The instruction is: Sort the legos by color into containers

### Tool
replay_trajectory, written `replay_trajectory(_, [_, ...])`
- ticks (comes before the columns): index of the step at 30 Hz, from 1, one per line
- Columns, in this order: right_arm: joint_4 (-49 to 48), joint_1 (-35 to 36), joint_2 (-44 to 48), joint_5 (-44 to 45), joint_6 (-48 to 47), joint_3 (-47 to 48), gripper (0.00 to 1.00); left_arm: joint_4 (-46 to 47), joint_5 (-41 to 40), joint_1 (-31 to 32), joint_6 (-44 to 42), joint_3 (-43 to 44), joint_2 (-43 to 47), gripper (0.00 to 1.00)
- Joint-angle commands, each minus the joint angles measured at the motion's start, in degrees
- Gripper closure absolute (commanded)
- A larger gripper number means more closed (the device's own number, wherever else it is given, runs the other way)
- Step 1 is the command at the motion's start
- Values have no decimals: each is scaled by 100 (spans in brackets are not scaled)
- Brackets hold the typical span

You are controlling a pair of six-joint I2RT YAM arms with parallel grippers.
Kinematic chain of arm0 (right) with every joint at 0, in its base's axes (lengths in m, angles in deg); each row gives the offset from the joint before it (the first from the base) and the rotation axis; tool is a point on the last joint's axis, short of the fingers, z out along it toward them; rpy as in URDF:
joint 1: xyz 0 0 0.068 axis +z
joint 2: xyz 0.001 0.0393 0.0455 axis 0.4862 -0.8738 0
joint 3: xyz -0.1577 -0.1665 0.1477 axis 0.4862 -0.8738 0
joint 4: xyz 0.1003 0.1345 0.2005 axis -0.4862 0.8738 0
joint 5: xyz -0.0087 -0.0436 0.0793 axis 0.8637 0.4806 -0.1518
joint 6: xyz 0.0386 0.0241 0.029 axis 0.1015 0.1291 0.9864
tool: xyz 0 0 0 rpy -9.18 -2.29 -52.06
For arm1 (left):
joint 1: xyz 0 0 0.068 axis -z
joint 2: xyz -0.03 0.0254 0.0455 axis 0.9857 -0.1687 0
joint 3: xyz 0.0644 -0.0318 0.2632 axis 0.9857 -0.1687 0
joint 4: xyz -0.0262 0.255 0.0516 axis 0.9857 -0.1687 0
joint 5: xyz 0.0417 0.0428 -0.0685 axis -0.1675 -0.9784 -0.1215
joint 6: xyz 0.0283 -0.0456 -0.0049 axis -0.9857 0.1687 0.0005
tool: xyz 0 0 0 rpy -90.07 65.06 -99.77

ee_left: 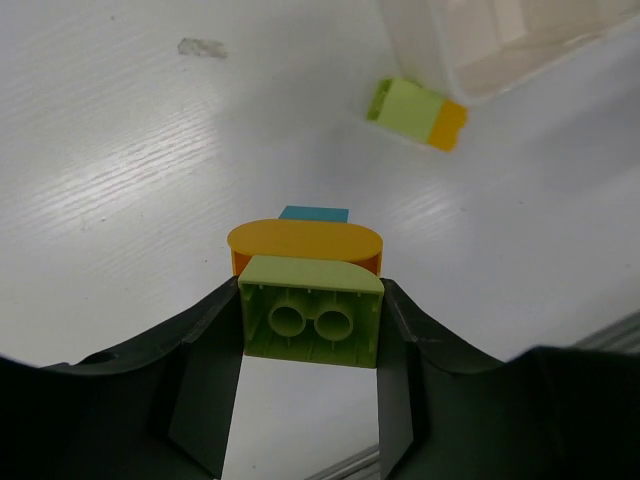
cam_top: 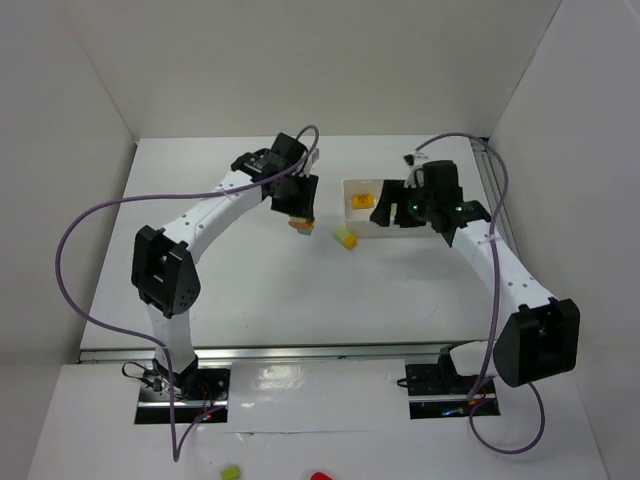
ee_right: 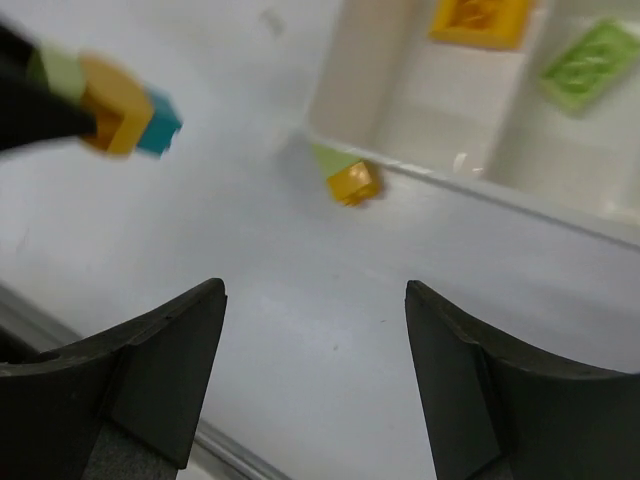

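Note:
My left gripper (cam_top: 297, 208) is shut on a lime green brick (ee_left: 310, 320) that is stacked with an orange brick (ee_left: 305, 242) and a cyan one (ee_left: 314, 213). It holds this stack (cam_top: 300, 225) above the table, left of the white tray (cam_top: 373, 230). A loose green-and-orange brick (cam_top: 346, 238) lies on the table by the tray's near left corner (ee_left: 480, 60), and also shows in the left wrist view (ee_left: 417, 112). My right gripper (ee_right: 315, 292) is open and empty over the tray's left part (cam_top: 392, 205). The tray (ee_right: 440, 178) holds an orange brick (ee_right: 480, 20) and, in the adjoining compartment, a green brick (ee_right: 590, 65).
White walls enclose the table on the left, back and right. A metal rail (cam_top: 300, 352) runs along the near edge. A green piece (cam_top: 230, 472) and a red piece (cam_top: 320, 477) lie on the surface in front of the arm bases.

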State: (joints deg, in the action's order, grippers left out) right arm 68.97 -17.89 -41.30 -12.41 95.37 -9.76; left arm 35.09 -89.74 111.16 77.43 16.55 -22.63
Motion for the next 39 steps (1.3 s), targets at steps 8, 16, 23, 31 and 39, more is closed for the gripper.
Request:
replay_trajectory(8, [-2480,2664,1520,1215,-1665,-1734,17,-1388,1909,-397,-1136,1298,-511,100])
replay_trajectory(16, [-3905,3608,1198,2704,-2439,-2185,13,-1335,2473,-451,-1136,1069,-406,100])
replay_trajectory(23, [-5092,3661,230,2362,-2510,-2036,13,-1335,2473,-451,-1136,947,-300,100])
replay_trajectory(31, [-5743,3574,-385,1906,-2220,-1912,13,-1282,2666,-451,-1136,832,-195,100])
replay_trajectory(39, [-6051,3310,-851,1158,-1780,-1772,33,-1230,2667,-451,-1136,779,-142,100])
